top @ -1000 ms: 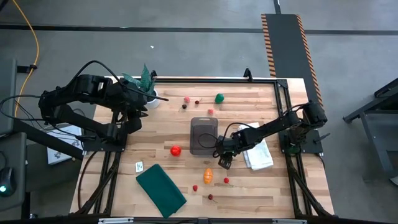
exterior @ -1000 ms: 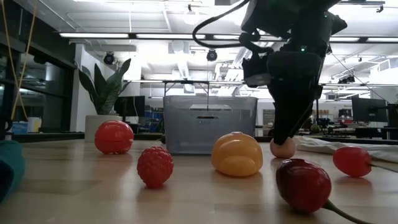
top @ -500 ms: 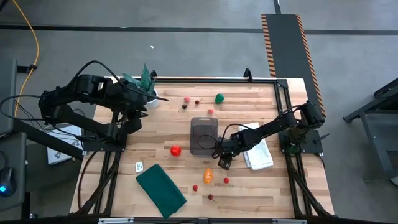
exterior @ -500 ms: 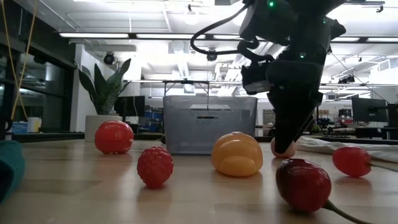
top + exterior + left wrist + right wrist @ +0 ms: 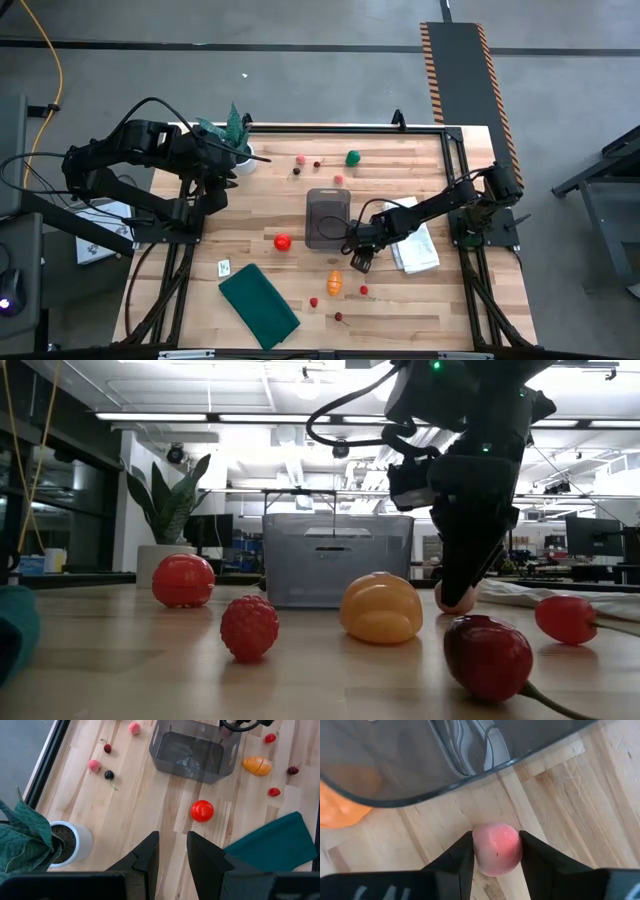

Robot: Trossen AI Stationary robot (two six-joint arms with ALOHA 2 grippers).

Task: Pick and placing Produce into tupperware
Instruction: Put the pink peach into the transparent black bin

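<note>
While the right gripper (image 5: 358,258) was seen low of centre in the high view beside the tupperware (image 5: 326,218), the right wrist view showed its jaws touching a small pink peach (image 5: 497,848) on the desk (image 5: 570,810); smooth, light and likely slippery, it was best gripped across its middle. The left gripper (image 5: 170,851) was seen waiting, jaws narrowly parted and empty.

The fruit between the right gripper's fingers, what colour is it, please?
Pink fruit, shown best in the right wrist view.

In the low view, a small pink peach-like piece (image 5: 452,598) right of centre is largely covered by the dark right gripper (image 5: 462,592). At the left edge a dark green cloth (image 5: 14,632) is cut off. In the right wrist view, a blurred orange shape (image 5: 340,802) at the left edge is seen partly through the grey-tinted clear plastic container (image 5: 445,750), itself cropped by the top edge.
</note>
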